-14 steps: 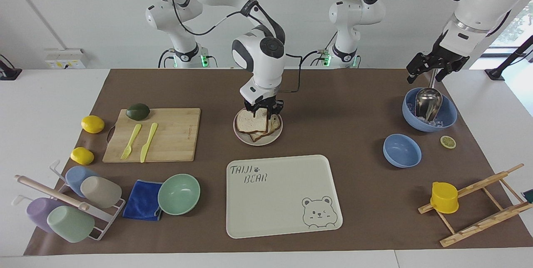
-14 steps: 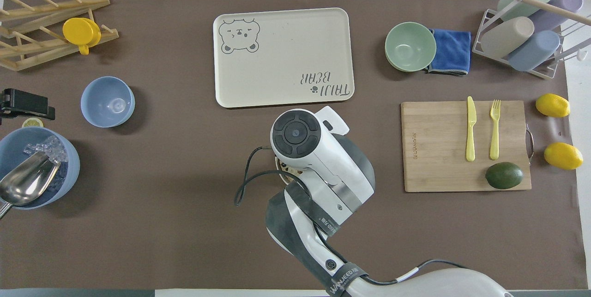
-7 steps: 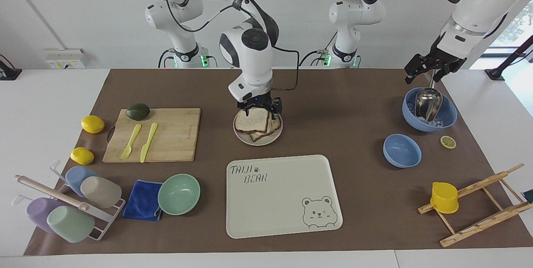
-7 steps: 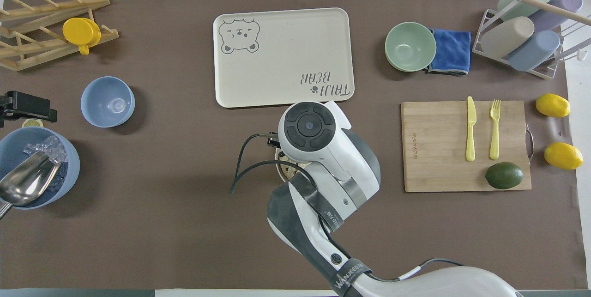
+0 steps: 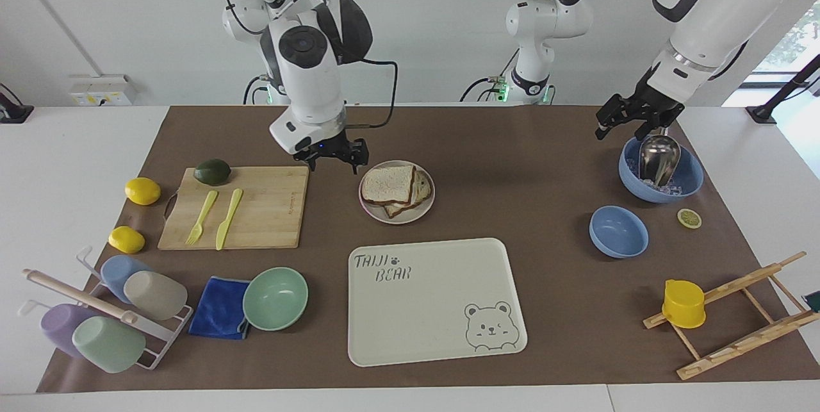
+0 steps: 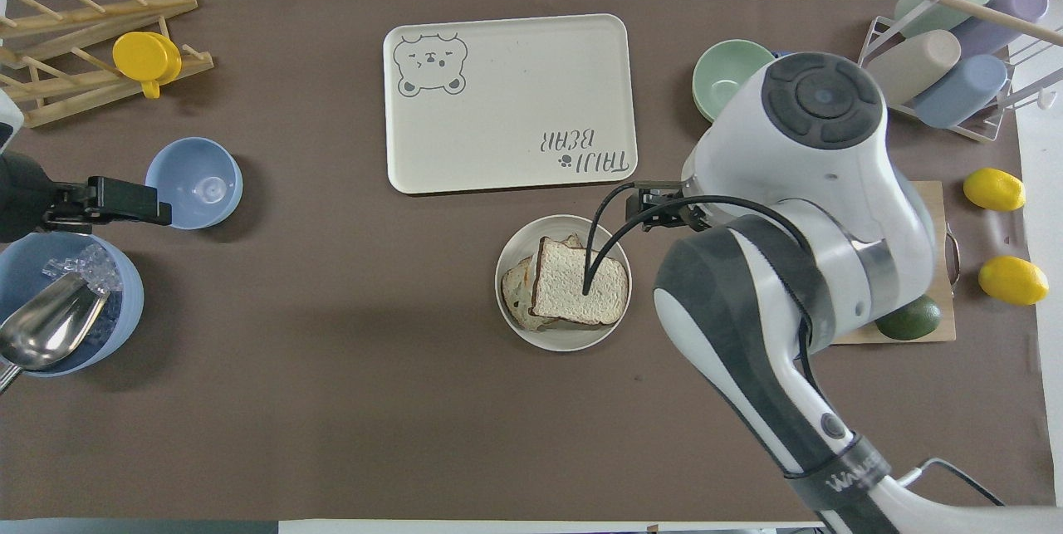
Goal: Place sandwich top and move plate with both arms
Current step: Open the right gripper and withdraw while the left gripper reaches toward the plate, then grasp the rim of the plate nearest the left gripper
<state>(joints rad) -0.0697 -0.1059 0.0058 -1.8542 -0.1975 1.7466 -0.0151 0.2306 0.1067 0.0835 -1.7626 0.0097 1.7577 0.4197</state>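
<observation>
Facing view: the round, shallow, beige-grey plate sits on the brown paper-like table cover, about midway along the table and closer to the robots' edge than the smooth cream rectangular tray with rounded corners and a bear print. On the plate the sandwich top, a roughly square, porous pale slice with a brown crust, lies flat on the stacked slices under it. The right gripper hangs with its black fingers spread and empty, over the cover between the plate and the corner of the pale wooden cutting board. The left gripper hovers with fingers apart, holding nothing, over the rim of the glossy blue bowl that holds ice and a shiny metal scoop, toward the left arm's end.

Overhead view: the sandwich top covers most of the plate, a lower slice peeking out at one side. The right arm's white rounded housing hides much of the cutting board. The left gripper lies beside a small matte blue bowl.
</observation>
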